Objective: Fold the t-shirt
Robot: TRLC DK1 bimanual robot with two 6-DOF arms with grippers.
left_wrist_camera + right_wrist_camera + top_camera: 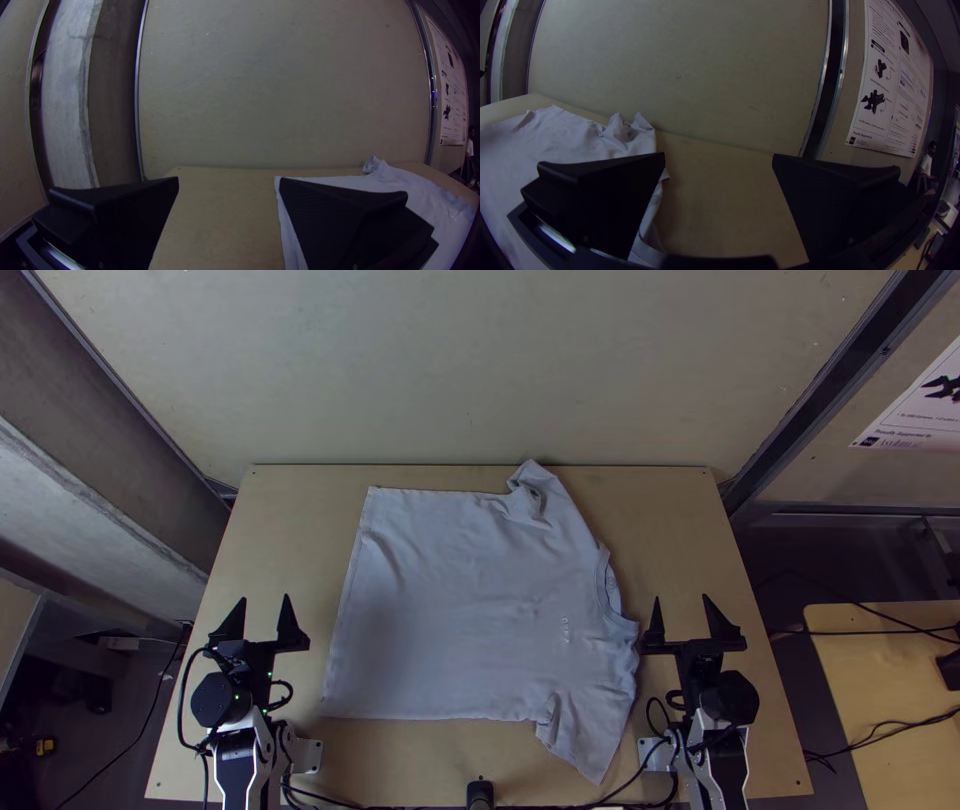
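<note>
T-shirt [470,610] lying spread on the table [280,520], middle of the top view — light grey-white, hem running as a fairly straight slanted edge on the left, collar [609,588] toward the right. One sleeve [540,495] at upper right, crumpled where it meets the body and reaching the table's far edge; other sleeve [590,745] at lower right, creased, pointing down the frame. Body mostly flat, shallow wrinkles, more of them toward the right side. Small print [565,630] right of centre.

Left gripper [265,602]: lower left of frame, fingers wide apart, well to the left of the hem. Left wrist view has the cloth at lower right, partly behind one finger; tabletop visible in the gap.

Right gripper [682,600]: lower right of frame, fingers wide apart too — its left finger just beside the shirt's right edge, contact can't be told. Right wrist view has the cloth at the left, running behind one finger, with tabletop between the two.

Poster [925,410] on the wall, upper right of the top view.
</note>
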